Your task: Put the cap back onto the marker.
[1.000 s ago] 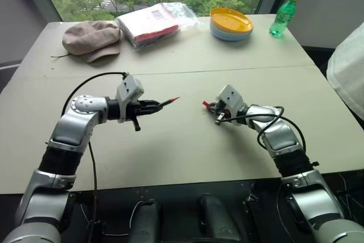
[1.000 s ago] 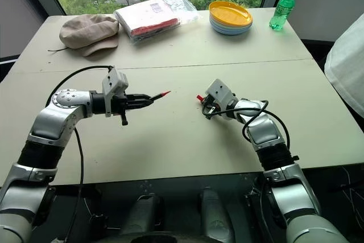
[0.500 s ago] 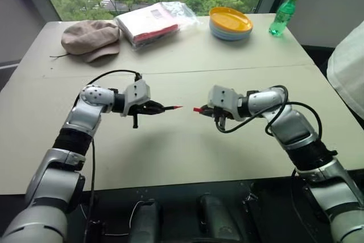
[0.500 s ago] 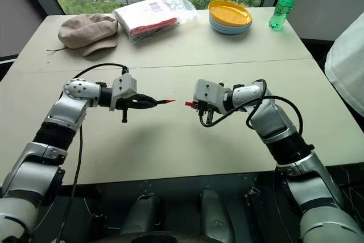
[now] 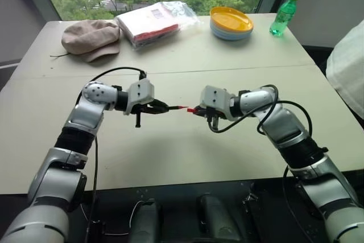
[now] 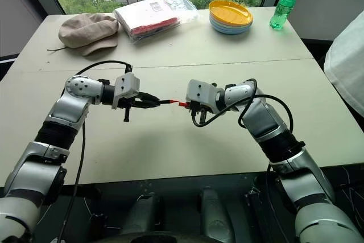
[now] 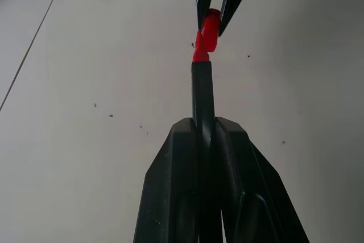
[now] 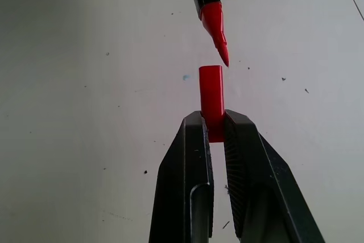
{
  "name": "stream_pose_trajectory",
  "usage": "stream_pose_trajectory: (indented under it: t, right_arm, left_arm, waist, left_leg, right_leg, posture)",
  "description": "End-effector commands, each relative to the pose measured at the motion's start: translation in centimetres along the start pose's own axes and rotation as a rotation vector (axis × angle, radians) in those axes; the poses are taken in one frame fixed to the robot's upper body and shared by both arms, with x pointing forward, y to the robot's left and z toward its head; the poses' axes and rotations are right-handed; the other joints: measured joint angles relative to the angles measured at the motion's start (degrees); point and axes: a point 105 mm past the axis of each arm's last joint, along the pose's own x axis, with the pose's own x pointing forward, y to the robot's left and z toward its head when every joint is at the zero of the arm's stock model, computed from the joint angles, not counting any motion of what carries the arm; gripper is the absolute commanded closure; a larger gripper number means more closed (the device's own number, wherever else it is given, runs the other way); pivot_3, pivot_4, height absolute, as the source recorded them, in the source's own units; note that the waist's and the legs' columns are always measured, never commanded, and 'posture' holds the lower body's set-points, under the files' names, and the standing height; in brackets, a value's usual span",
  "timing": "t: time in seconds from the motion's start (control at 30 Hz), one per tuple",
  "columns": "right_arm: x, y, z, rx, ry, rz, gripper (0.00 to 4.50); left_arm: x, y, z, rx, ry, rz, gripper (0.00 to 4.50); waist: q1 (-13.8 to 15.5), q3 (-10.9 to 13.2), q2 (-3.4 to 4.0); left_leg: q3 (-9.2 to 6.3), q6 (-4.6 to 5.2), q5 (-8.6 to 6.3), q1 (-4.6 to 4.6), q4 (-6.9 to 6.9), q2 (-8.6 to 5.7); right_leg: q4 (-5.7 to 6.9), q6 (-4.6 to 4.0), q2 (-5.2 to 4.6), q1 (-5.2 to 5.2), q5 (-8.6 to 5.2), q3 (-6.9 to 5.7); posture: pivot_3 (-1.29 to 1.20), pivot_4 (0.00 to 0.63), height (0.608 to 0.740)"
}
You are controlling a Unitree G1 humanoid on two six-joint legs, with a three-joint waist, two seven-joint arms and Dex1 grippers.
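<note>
My left gripper (image 5: 160, 108) is shut on the marker (image 5: 170, 108), a thin black stick whose red tip (image 8: 215, 24) points toward my right hand. My right gripper (image 5: 199, 111) is shut on the small red cap (image 8: 211, 98), its open end facing the marker. Both are held above the middle of the table (image 5: 187, 152). In the right wrist view the tip sits just past the cap's mouth, slightly off to one side, with a small gap. The left wrist view shows the marker (image 7: 202, 89) running out to the cap (image 7: 211, 27) between the other gripper's fingers.
At the far side of the table lie a beige hat (image 5: 90, 38), a plastic bag with red and white contents (image 5: 154, 21), a stack of plates (image 5: 231, 23) and a green bottle (image 5: 283, 14). A white cloth (image 5: 348, 66) hangs past the right edge.
The right gripper has lifted and swung left with the cap, and the left wrist has rolled. The wide gap between marker tip and cap has shrunk to almost nothing.
</note>
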Motion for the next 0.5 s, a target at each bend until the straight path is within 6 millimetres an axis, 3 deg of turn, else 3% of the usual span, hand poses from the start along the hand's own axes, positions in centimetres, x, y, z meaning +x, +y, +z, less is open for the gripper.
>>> stream_pose_trajectory:
  t: [0.03,0.5]
  right_arm:
    - [-0.5,-0.9,1.0,-0.043,-0.016,-0.035,4.43]
    - [-1.5,-1.8,0.4,-0.048,0.017,-0.054,4.43]
  left_arm:
    - [-0.5,0.3,1.0,0.030,-0.027,0.018,4.50]
    - [-0.3,-0.1,0.5,0.025,-0.003,0.007,4.50]
  waist:
    - [0.0,0.0,0.00]
    - [0.0,0.0,0.00]
  left_leg:
    - [0.00,0.00,0.00,0.00,0.00,0.00]
    - [0.00,0.00,0.00,0.00,0.00,0.00]
  right_leg:
    - [0.00,0.00,0.00,0.00,0.00,0.00]
    - [0.00,0.00,0.00,-0.01,0.00,0.00]
  posture:
    - [0.00,0.150,0.740]
    - [0.00,0.150,0.740]
